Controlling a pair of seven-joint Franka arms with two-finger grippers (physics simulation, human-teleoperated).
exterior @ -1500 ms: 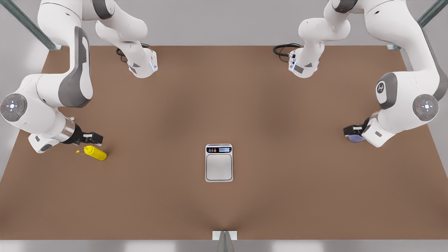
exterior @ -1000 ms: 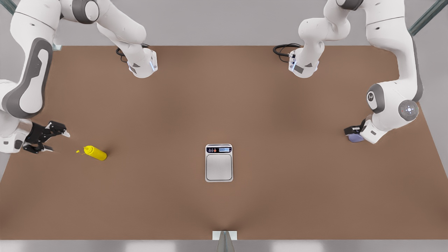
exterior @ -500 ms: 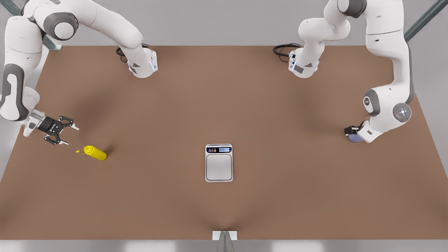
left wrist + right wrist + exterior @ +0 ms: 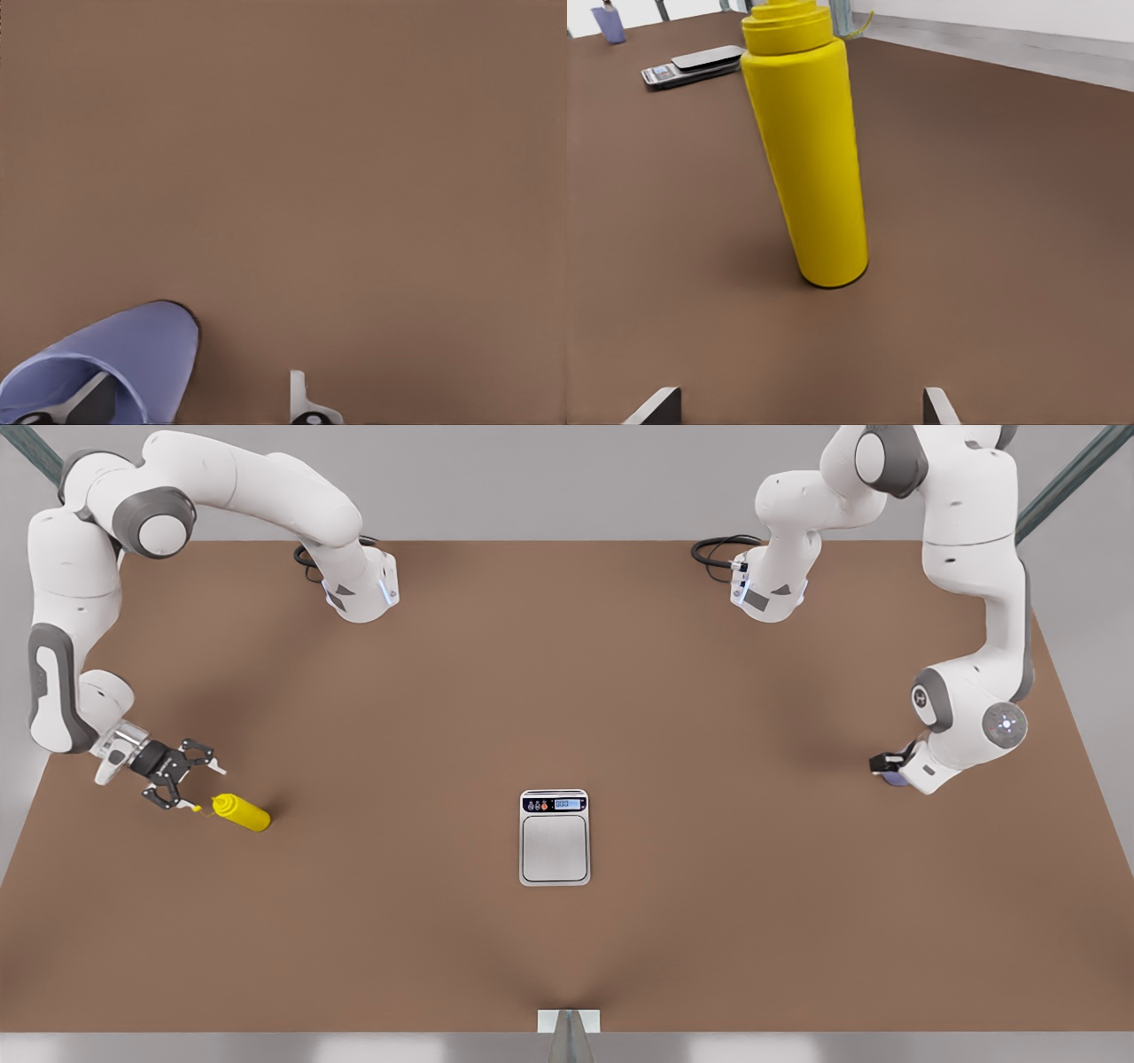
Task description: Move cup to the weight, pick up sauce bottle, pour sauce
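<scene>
I am swinging my right gripper, fingers spread, back in from the table's edge to just beside the bottle, which hasn't moved. My left gripper is pinching the cup's wall as before, well apart from the scale.

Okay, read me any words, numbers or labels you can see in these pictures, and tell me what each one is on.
Kitchen scale: the lit readout shows digits, too small to read.
Scale buttons: small coloured dots, no legible marking.
Sauce bottle: plain yellow, no label.
Cup: plain lavender-blue, no text.
Arm joint on the front view's right: a round emblem, not readable as text.
</scene>
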